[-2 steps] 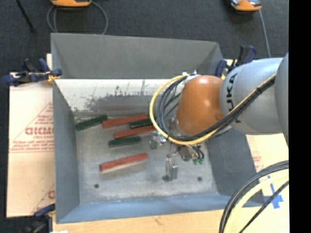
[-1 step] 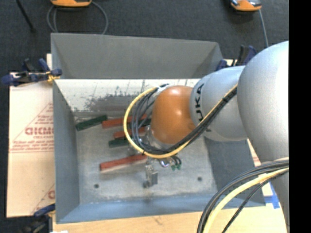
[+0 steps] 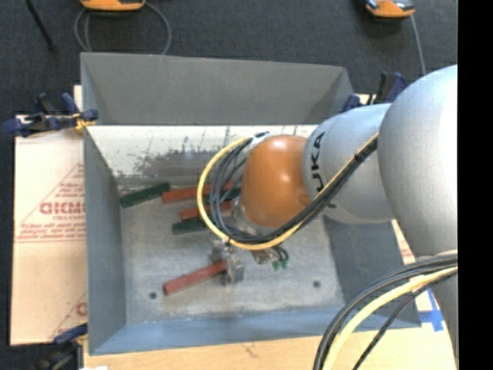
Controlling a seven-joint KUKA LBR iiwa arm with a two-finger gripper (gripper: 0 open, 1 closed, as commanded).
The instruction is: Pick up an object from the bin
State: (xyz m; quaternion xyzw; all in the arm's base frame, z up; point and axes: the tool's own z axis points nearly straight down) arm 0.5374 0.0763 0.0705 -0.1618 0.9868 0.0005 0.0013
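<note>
Overhanging red stick, green stick: orange cover.

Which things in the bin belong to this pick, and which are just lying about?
In play: gripper; lower red stick, its right end at the gripper.

Lying about: left green stick, upper left; upper red stick beside it; middle green stick.

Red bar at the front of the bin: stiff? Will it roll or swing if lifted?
The red bar looks straight and seems flat-sided, so it is probably stiff and unlikely to roll. It is long, and the gripper sits at one end of it, so a lift from there may tilt or swing it.
</note>
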